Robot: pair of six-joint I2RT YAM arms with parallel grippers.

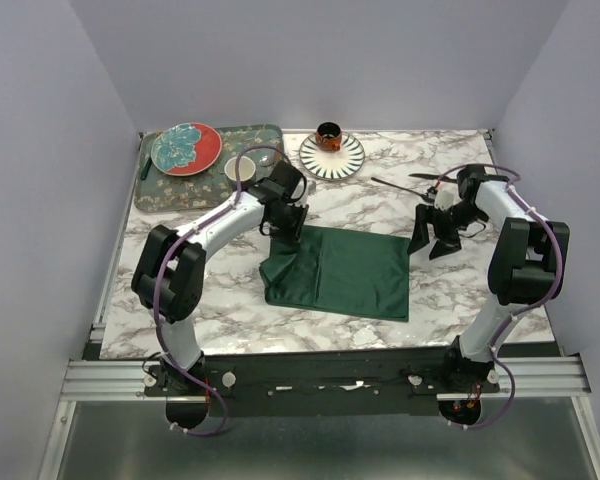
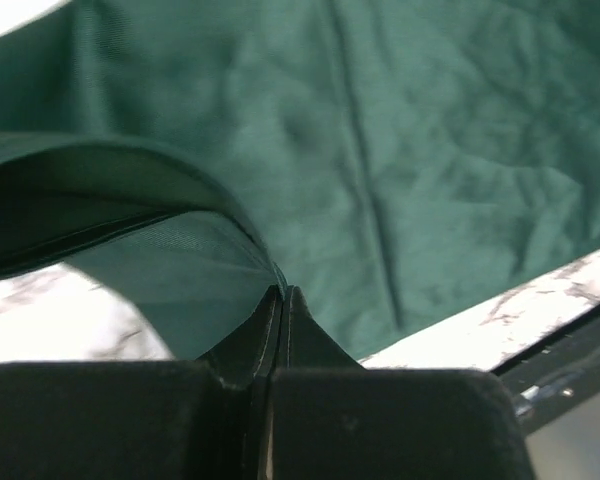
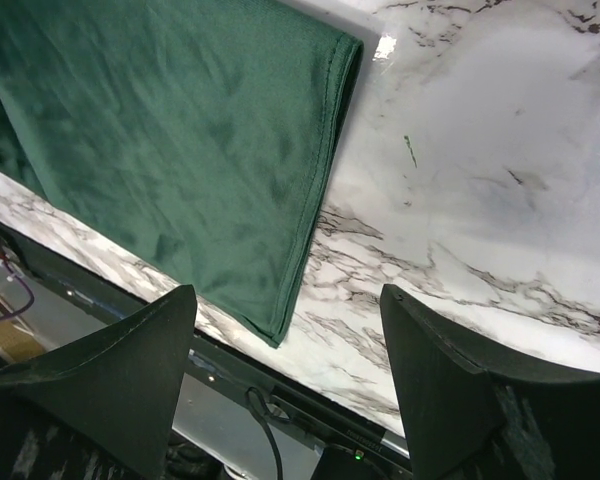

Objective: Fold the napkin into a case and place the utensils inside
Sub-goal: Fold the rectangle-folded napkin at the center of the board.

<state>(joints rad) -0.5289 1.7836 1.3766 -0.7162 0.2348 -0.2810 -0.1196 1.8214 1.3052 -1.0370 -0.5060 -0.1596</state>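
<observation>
The dark green napkin (image 1: 345,272) lies on the marble table, folded over, its left edge lifted. My left gripper (image 1: 287,224) is shut on the napkin's far left corner (image 2: 270,270) and holds it above the rest of the cloth (image 2: 430,150). My right gripper (image 1: 436,234) is open and empty, just right of the napkin's right edge (image 3: 315,200). The black fork and knife (image 1: 405,186) lie on the table behind the right gripper, partly hidden by the arm.
A green tray (image 1: 150,190) at the back left holds a red and teal plate (image 1: 186,148) and a small cup (image 1: 242,169). A striped plate (image 1: 345,158) with a cup (image 1: 328,134) stands at the back middle. The table's top lies below the right gripper.
</observation>
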